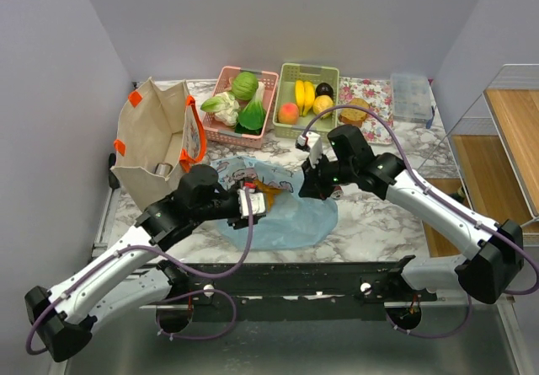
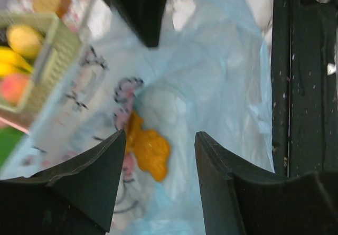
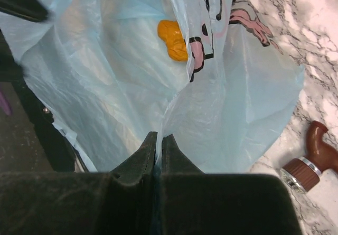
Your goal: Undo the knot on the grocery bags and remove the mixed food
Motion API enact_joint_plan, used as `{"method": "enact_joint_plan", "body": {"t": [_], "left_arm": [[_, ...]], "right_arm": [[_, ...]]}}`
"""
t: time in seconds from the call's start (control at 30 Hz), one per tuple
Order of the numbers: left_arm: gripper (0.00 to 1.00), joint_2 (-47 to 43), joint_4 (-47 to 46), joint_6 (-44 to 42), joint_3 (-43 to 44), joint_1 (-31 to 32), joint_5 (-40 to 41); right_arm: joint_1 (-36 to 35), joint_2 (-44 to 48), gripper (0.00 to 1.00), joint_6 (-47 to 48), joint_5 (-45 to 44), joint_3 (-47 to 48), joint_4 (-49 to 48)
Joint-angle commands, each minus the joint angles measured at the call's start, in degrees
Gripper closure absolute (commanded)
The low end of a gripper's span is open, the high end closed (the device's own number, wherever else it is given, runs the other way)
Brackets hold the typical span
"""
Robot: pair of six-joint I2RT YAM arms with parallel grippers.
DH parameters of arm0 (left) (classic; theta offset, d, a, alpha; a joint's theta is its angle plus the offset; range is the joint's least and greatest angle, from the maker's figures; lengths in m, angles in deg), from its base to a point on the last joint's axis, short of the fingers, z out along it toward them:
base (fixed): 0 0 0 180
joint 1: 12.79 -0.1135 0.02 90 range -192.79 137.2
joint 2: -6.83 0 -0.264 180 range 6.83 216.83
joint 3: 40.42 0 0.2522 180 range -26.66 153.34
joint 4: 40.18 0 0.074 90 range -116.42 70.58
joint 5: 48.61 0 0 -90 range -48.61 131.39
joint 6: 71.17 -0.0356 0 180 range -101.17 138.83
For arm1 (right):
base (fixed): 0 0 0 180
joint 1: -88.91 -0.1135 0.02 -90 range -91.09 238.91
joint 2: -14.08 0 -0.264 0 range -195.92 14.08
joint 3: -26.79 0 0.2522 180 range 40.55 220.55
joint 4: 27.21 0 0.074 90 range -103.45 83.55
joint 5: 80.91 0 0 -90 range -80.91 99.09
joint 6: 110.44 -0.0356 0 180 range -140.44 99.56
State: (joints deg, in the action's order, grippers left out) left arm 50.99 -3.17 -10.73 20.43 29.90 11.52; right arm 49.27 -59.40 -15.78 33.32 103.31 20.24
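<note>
Inside the blue bag (image 3: 95,76), with my right gripper (image 3: 158,140) clamped on its film, I centre my left gripper's (image 2: 161,134) parted jaws on the orange piece (image 2: 150,153) before closing.

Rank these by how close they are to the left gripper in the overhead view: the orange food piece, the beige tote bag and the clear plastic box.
1. The orange food piece, inside the light blue plastic bag, just beyond the left gripper tips.
2. The beige tote bag, to its back left.
3. The clear plastic box, far back right corner.
</note>
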Motion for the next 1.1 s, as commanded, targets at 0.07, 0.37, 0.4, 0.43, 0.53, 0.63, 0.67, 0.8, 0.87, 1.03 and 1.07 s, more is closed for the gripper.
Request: {"method": "enact_joint_plan", "body": {"t": [0.07,0.37,0.4,0.43,0.53,0.63,0.67,0.8,0.87,1.03,1.07], "left_arm": [[0.42,6.0,-6.4,11.9,-6.7,3.2,15.2],[0.21,20.2,-17.5,23.1,-8.3,3.6,25.5],[0.2,21.7,-18.5,22.7,-8.5,3.6,25.8],[0.19,22.8,-19.7,22.2,-8.9,3.5,26.4],[0.15,26.9,-20.9,22.4,-7.4,3.6,27.9],[0.13,31.7,-20.2,21.8,-4.1,3.5,28.0],[0.13,33.2,-18.6,22.8,-2.3,3.5,28.7],[0.13,37.1,-13.6,25.1,1.2,3.3,29.4],[0.13,38.4,-11.1,27.1,2.2,3.3,29.4],[0.12,42.0,-10.6,32.3,3.1,3.2,31.9],[0.11,43.2,-10.6,33.1,3.6,3.1,32.6]], "right_arm": [[0.2,-0.3,0.99,-2.9,5.3,1.6,-1.5],[0.2,0.7,0.99,-3.4,3.5,0.3,-2.3],[0.2,0.7,0.99,-3.5,3.3,0.3,-2.2],[0.2,0.7,0.99,-3.6,3.2,0.3,-2.2],[0.2,0.5,0.99,-4.3,1.4,0.3,-2.6],[0.3,0.3,0.99,-7.0,-1.9,0.4,-3.6],[0.3,0.1,0.99,-8.0,-3.2,0.6,-3.8],[0.3,-0.3,0.99,-11.7,-9.3,1.3,-4.8],[0.3,-0.4,0.99,-12.3,-10.2,1.3,-4.9],[0.3,-0.4,0.99,-12.2,-8.6,0.4,-4.8],[0.3,-0.4,0.99,-12.1,-8.4,0.3,-4.7]]}}
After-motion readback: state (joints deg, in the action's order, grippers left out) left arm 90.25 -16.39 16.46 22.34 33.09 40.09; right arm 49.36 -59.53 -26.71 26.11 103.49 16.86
